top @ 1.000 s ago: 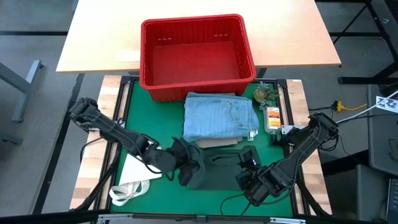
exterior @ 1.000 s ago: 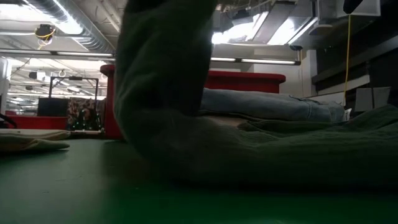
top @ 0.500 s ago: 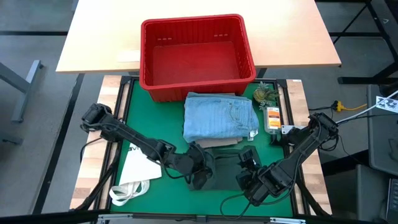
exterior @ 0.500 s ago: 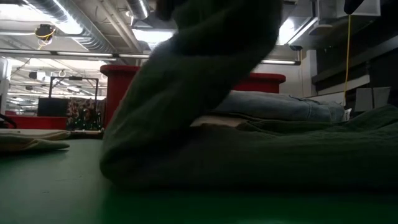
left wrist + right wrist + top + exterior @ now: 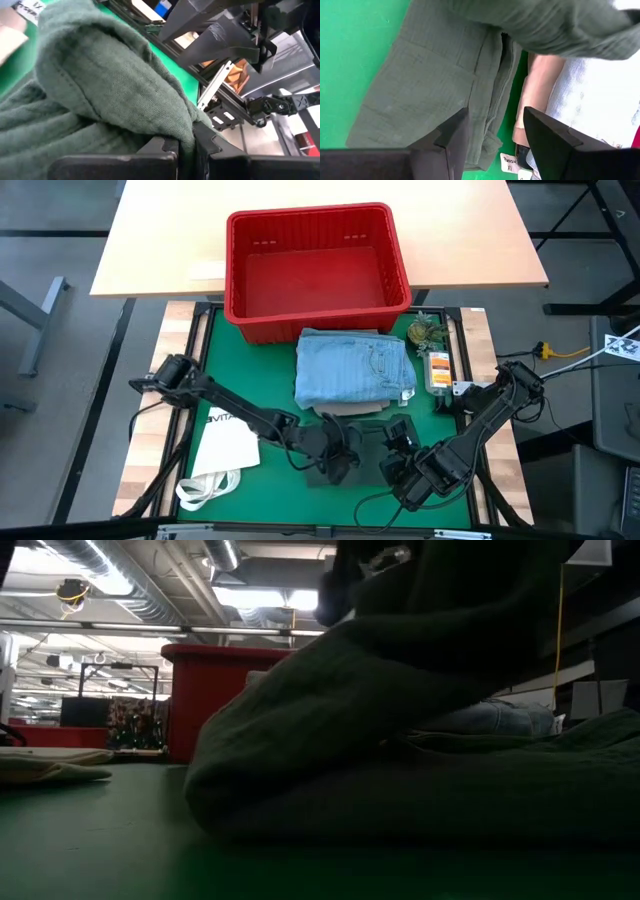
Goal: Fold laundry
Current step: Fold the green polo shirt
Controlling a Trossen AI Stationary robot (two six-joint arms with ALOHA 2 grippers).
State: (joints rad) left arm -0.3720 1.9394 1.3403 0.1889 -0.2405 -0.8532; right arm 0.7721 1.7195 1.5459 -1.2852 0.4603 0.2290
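While two arms are seen over the green mat, three garments are counted, green-grey garment pinched in the closed left gripper, right gripper spread wide just beside it, folded jeans and a beige piece lying behind.

Left gripper gripped green-grey garment | right gripper adjacent | folded light blue piece below red basket
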